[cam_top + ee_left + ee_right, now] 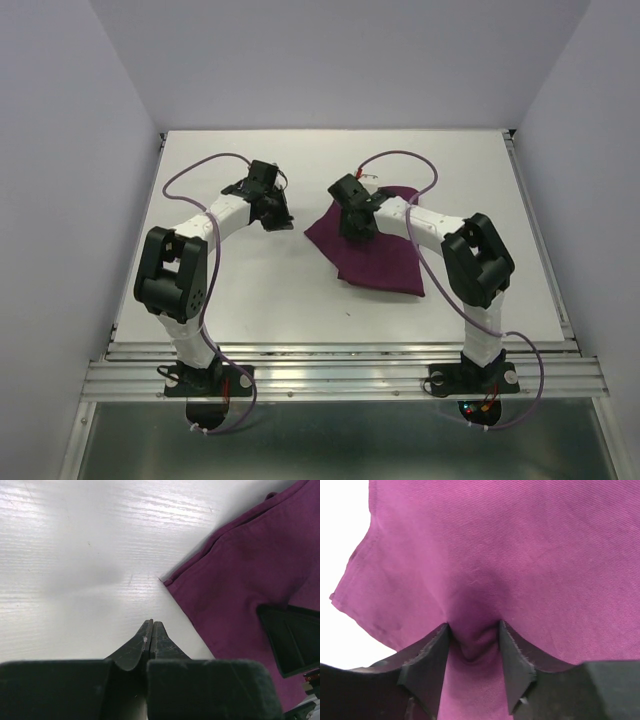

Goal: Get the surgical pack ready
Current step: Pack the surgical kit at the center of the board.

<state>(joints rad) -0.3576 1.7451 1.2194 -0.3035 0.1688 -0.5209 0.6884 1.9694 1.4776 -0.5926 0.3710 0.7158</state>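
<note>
The cloth (378,258) lies folded on the table (260,295), slightly right of centre, as a dark-purple, roughly four-sided bundle with 1 corner pointing left. Part of it runs under the right arm's forearm. The right gripper (355,226) is down on the cloth's left part. In the right wrist view its 2 fingers stand partly apart and press into the fabric (495,545), pinching a raised fold between their tips (472,628), with creases fanning out from that spot. The left gripper (278,212) sits just left of the cloth's left corner, over bare table and apart from the fabric. In the left wrist view its jaws are closed together with nothing between them (151,626), pointing at the white tabletop (75,555), and the cloth's hemmed edge (240,580) runs diagonally just beside them. I cannot tell whether the tips touch the table. No other part of the pack shows in any view.
</note>
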